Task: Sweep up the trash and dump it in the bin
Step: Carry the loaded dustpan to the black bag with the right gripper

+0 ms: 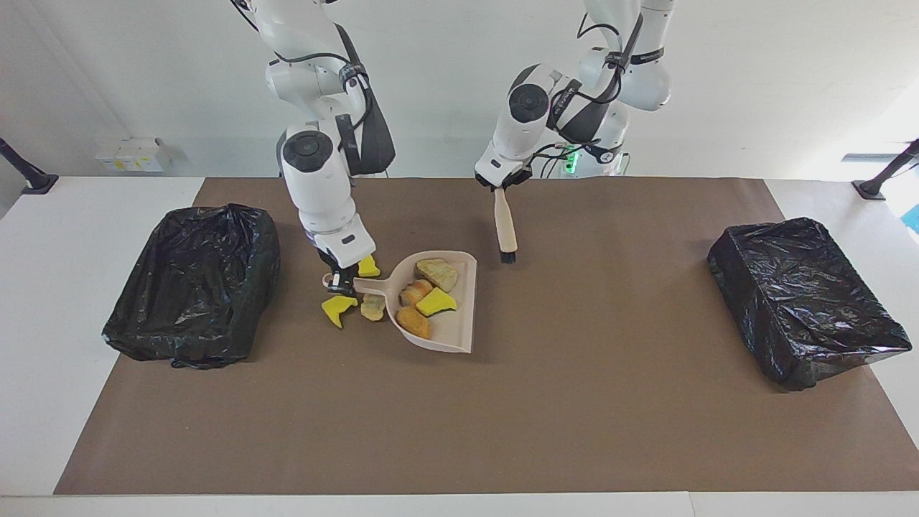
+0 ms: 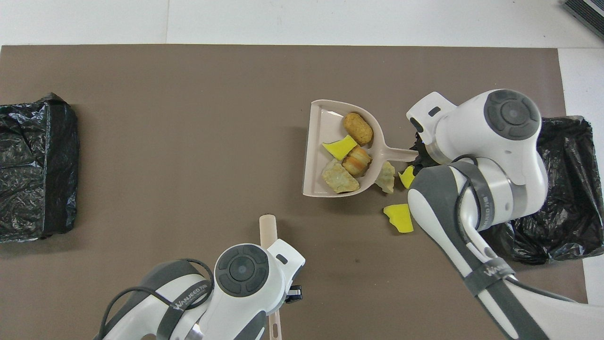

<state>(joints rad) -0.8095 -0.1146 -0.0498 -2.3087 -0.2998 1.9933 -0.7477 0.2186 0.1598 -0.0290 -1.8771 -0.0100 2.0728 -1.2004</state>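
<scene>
Dustpan (image 1: 438,309) carries four bits of trash (image 1: 423,296).
Right hand (image 1: 339,281) pinches its handle; left hand (image 1: 500,185) pinches the brush (image 1: 505,228) above the surface (image 1: 610,402).

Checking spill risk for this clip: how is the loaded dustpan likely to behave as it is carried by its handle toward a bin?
The dustpan looks like rigid moulded plastic, so it probably won't flex. The right gripper holds only the handle's end, so the loaded scoop may sag or twist. Its four loose scraps lie unrestrained, back from an open front lip; tilting forward would likely spill them.

White wall (image 1: 754,72), white table (image 1: 43,301), brown mat (image 1: 574,402)
</scene>
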